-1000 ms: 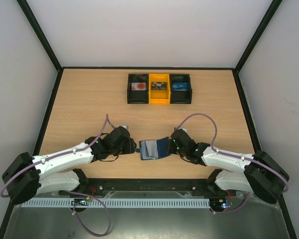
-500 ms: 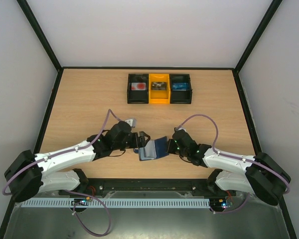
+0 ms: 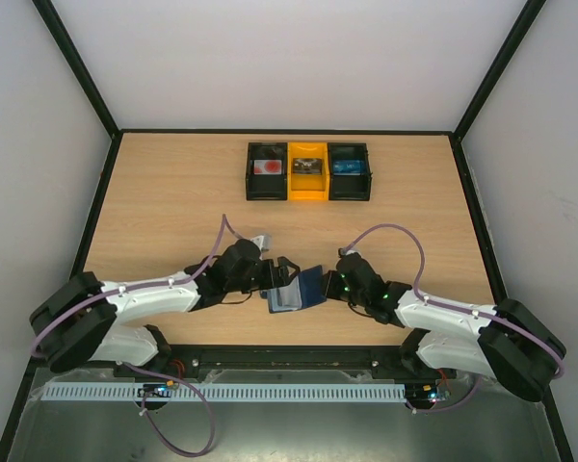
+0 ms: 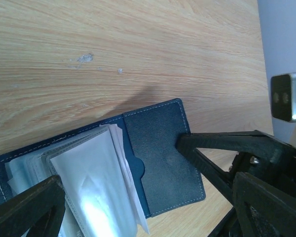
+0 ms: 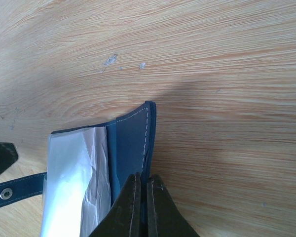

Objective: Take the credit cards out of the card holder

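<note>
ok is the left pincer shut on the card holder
No, the left pincer stands with its fingers wide apart over the open card holder.

I cannot see any credit cards: the pale pockets (image 4: 93,192) of the card holder (image 4: 158,163) hide whatever is inside. The lower edge of both wrist views cuts the holder off. From above, what lies in the three boxes (image 3: 308,171) is too small to tell.

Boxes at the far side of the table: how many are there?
3, in one touching row: the left black box, the yellow box in the middle, the right black box. None seems hidden.
</note>
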